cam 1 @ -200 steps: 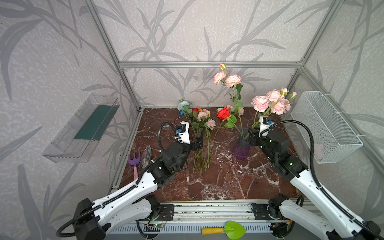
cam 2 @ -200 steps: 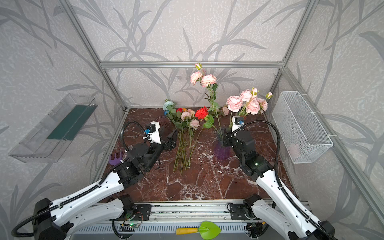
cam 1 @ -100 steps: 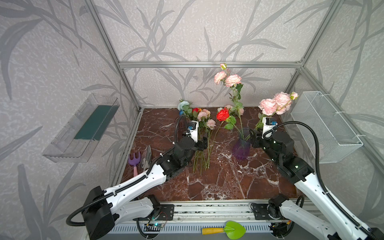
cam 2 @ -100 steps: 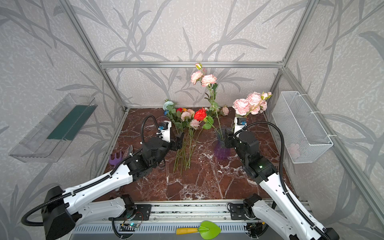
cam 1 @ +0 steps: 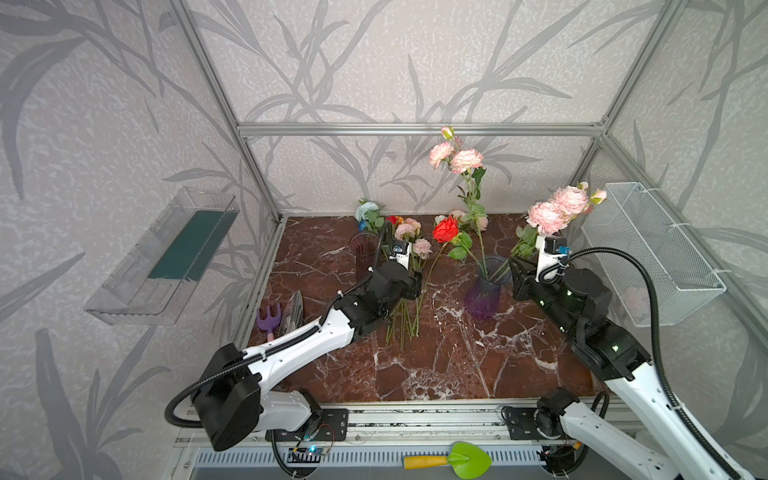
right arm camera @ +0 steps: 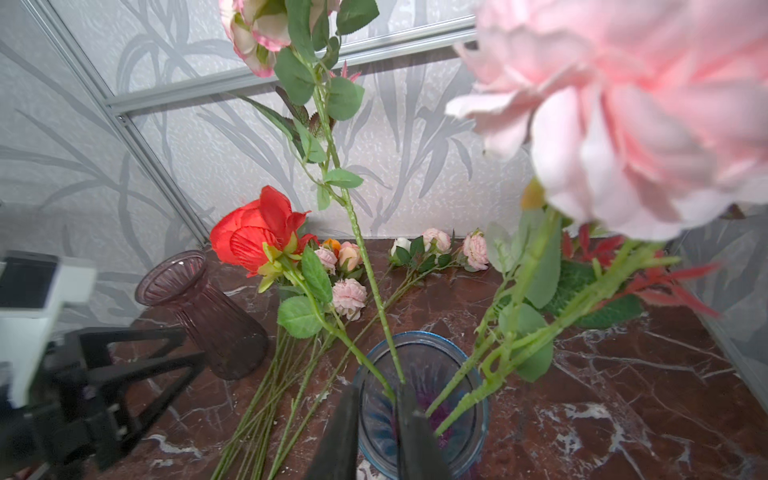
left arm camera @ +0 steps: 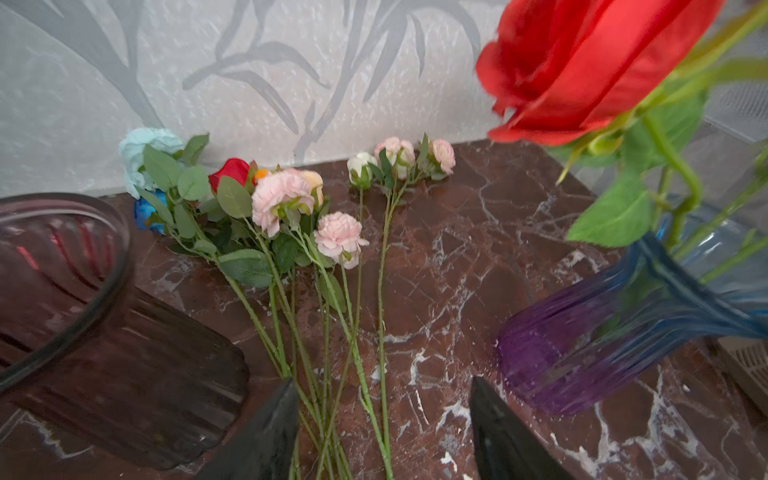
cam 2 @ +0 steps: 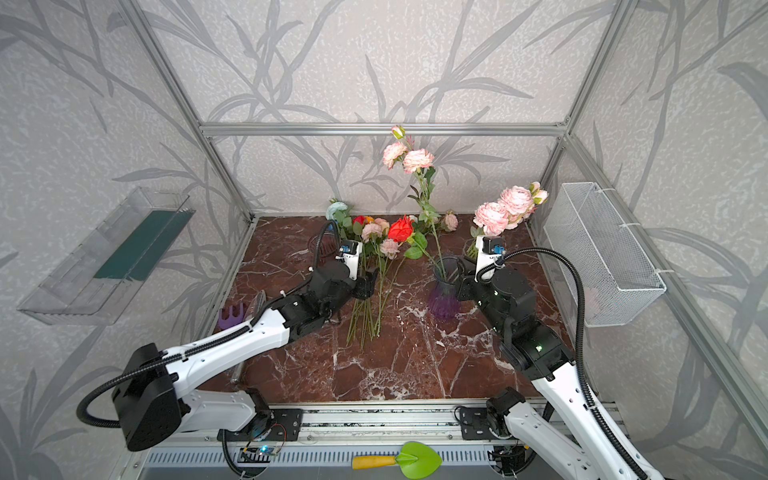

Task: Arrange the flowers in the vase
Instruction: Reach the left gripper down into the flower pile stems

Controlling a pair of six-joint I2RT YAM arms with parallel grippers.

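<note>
On the marble tabletop [cam 1: 457, 365], on the left arm's side of the vase [cam 1: 484, 291], the loose flowers [left arm camera: 338, 239] lie stems-first toward the left gripper [left arm camera: 384, 380], the nearer one, its jaws apart astride the stem ends. The right gripper [right arm camera: 376, 390] sits at the vase rim, jaws nearly together; whether it grips anything cannot be told.

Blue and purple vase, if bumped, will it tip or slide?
The vase likely tips easily: tall pink flowers rise far above its rim, so it's top-heavy. It looks like ribbed glass: probably fragile, and slippery on the marble table.
</note>
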